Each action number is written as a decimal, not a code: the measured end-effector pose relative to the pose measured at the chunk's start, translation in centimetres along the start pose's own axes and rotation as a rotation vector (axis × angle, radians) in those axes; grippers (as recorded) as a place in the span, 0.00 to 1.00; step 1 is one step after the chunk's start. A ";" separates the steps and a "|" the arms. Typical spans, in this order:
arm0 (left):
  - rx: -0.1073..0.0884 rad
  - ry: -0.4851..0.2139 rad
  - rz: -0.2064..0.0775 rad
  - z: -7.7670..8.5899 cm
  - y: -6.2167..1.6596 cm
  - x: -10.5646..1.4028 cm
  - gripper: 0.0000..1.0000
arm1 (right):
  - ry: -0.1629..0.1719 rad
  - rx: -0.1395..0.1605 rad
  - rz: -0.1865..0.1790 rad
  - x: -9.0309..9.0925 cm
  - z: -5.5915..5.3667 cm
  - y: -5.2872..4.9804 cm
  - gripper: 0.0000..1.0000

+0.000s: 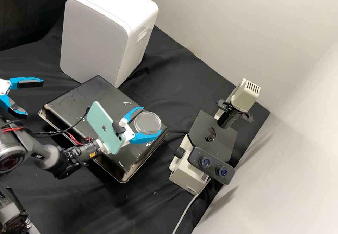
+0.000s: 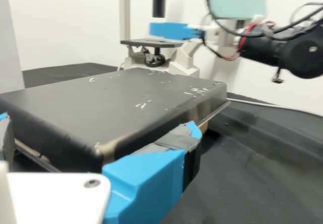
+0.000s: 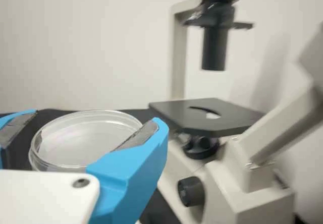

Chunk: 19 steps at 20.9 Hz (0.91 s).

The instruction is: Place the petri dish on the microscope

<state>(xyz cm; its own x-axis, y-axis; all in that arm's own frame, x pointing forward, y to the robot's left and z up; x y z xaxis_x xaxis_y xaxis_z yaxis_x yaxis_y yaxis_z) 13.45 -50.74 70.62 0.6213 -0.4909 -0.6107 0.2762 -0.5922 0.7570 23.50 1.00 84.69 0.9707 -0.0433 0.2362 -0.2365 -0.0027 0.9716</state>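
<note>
Looking down in the high view, the petri dish (image 1: pixel 148 122) is seen clamped between the blue fingers of the right gripper (image 1: pixel 151 120), above the 4 o'clock corner of a black tray (image 1: pixel 77 100). The microscope (image 1: pixel 207 149) stands apart at about 3 o'clock from the dish, its stage (image 1: pixel 211 135) bare. The left gripper (image 1: pixel 33 98) is spread wide with nothing in it at the 9 o'clock edge.

From the left wrist view, the right gripper is seen raised above the tray's far edge, in front of the microscope.

From the right wrist view, the dish is seen pinched at its rim by both fingers, with the uncovered stage beyond it.

The pick-up is judged done. The carry across and the setting down on the stage are judged left to do.
</note>
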 end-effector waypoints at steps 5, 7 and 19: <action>-0.001 0.005 0.001 0.0 0.00 0.0 1.00 | -0.009 0.022 0.036 -0.2 0.3 0.8 0.00; 0.015 0.005 0.001 0.0 0.00 0.0 1.00 | -0.017 0.022 0.034 0.0 0.5 0.7 0.00; 0.016 0.022 -0.012 -0.1 -0.33 0.2 1.00 | -0.065 0.015 0.099 7.2 2.1 2.2 0.00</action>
<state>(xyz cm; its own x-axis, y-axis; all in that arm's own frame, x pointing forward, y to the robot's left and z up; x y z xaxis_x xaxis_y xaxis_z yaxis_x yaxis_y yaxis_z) 13.54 -50.58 70.28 0.6344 -0.4695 -0.6141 0.2718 -0.6082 0.7458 29.92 -1.40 88.52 0.9381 -0.1085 0.3290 -0.3319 -0.0102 0.9432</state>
